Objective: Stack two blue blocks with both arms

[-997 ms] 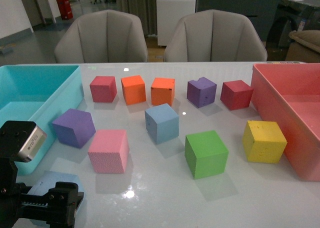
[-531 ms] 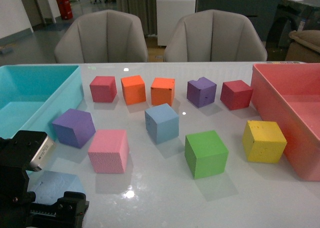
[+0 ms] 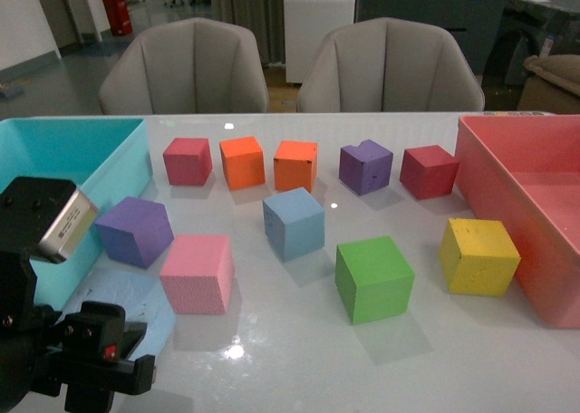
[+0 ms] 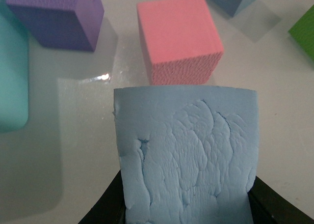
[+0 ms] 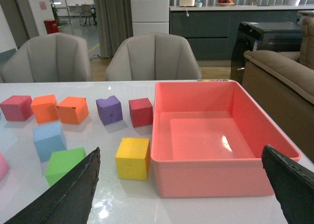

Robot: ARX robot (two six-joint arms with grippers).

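Left claw (image 4: 189,209) holds one blue block (image 4: 186,155) beside the teal bin (image 3: 122,173) edge.
Right claw (image 5: 180,153) is spread wide; the other blue block (image 3: 293,223) has gaps all round.

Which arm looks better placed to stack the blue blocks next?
Left. The left tool grips one blue block, near the pink block. The right tool is open, empty, facing the pink bin.
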